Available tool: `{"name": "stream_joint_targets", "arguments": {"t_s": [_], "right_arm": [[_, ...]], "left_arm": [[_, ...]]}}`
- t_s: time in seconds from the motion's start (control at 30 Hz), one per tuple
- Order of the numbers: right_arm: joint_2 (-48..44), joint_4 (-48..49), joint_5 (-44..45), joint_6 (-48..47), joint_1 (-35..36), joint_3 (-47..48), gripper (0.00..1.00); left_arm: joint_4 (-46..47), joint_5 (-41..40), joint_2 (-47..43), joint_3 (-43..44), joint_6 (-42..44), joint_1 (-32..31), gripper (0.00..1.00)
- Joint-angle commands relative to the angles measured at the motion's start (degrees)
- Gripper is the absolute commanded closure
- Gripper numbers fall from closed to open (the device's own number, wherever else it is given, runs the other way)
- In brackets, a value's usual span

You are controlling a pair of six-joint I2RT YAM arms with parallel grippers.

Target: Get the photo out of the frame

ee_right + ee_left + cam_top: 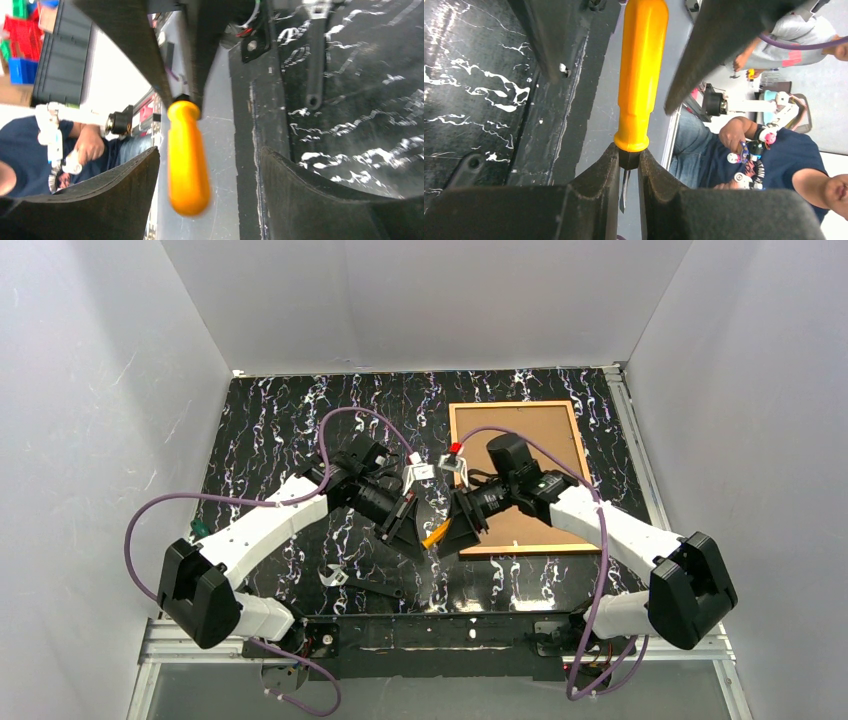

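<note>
The orange-brown wooden frame [452,470] lies flat at the back right of the table. It shows the plain tan-brown board [515,432] on the photo's back; the printed side is hidden. My left gripper [408,530] is shut on the dark collar of an orange-handled screwdriver [436,534], held above the table's middle. In the left wrist view the handle [641,75] points away from the gripper [629,165]. My right gripper [462,530] is open, and the handle [186,155] hangs between its fingers [207,175] without touching them.
A metal wrench [350,582] lies on the black marbled table near the front, left of centre; it also shows in the right wrist view [315,60]. White walls enclose the table on three sides. The right arm crosses over the frame's near part.
</note>
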Motion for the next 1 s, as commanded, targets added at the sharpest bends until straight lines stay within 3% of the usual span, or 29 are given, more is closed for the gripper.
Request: {"name": "stream_joint_targets", "arguments": {"t_s": [0.0, 0.13, 0.4, 0.6, 0.97], "right_arm": [[-0.6, 7.56, -3.28, 1.75, 3.24, 2.91, 0.22], [-1.97, 12.71, -2.99, 5.16, 3.27, 1.85, 0.27], [-0.7, 17.83, -3.95, 7.45, 3.65, 1.5, 0.51], [-0.77, 20.01, -6.06, 8.33, 3.99, 0.54, 0.47], [0.87, 17.47, -7.73, 5.96, 4.99, 1.01, 0.5]], "left_arm": [[-3.28, 7.17, 0.52, -1.06, 1.31, 0.08, 1.0], [-2.94, 7.23, 0.46, -1.51, 0.9, 0.0, 1.0], [-2.5, 7.5, 0.45, -1.56, 0.36, -0.03, 1.0], [-2.24, 7.15, 0.74, -1.66, -0.13, 0.07, 1.0], [-1.78, 6.94, 1.28, -1.59, -0.9, 0.03, 1.0]]}}
